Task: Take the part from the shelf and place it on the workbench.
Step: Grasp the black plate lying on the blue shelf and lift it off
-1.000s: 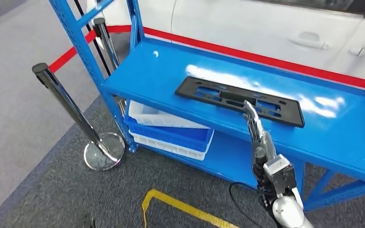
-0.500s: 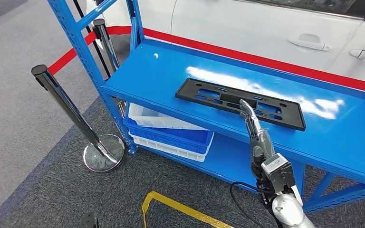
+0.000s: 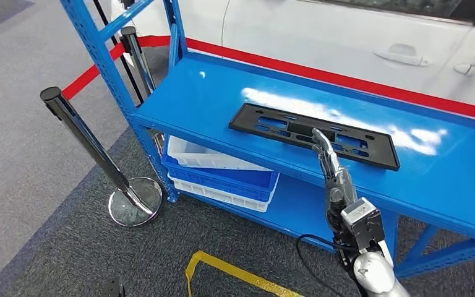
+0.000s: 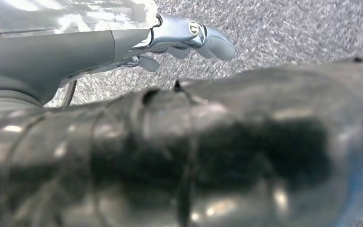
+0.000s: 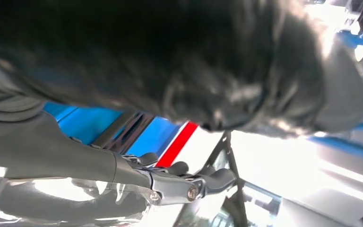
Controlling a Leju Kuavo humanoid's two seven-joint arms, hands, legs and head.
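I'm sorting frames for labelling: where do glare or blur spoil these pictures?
Head view: sharp overall, white glare streaks on the blue shelf behind the black part. Left wrist view: a blurred dark mass up close, carpet beyond sharper. Right wrist view: blurred dark foreground, background washed out; right hand fairly clear.

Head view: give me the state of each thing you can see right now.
Black part: flat on the shelf's top deck, not lifted.
Right hand: fingers extended over the part's near edge; grip unclear.
Left hand: above carpet, holding nothing.
Bins: stacked on the lower deck.
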